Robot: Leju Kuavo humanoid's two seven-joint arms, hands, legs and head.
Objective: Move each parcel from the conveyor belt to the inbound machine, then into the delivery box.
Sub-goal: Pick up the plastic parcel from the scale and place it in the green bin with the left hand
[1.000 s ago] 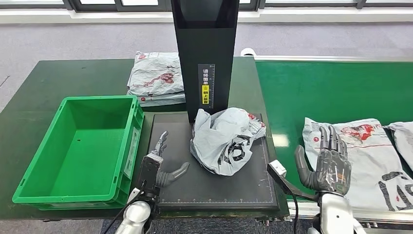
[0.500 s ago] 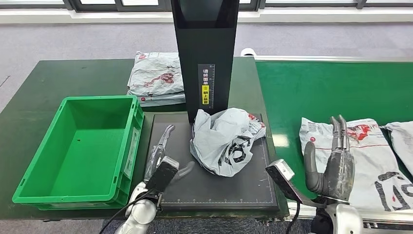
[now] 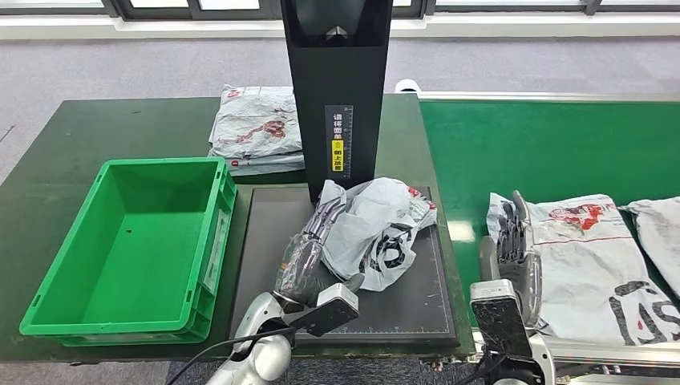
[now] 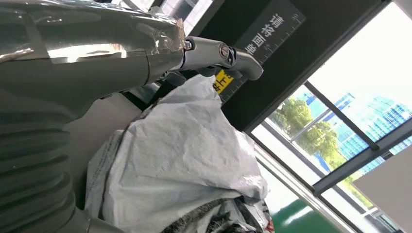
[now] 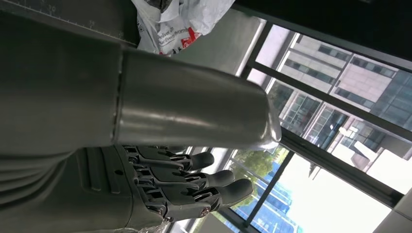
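Left hand [image 3: 309, 255], fingers spread and holding nothing, reaches the crumpled grey plastic parcel [image 3: 377, 228] on the black scanner plate [image 3: 401, 309], likely for transfer. Right hand [image 3: 513, 253] open, idle.

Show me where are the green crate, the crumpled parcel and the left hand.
green crate [image 3: 56, 319]: head view, on its near rim.
crumpled parcel [image 3: 377, 220]: head view, on its grey middle.
left hand [image 3: 309, 249]: head view, on the back of the hand.

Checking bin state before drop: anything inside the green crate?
Nothing visible inside the green crate: bare floor and far walls show. The near wall hides a thin strip of floor just behind it.
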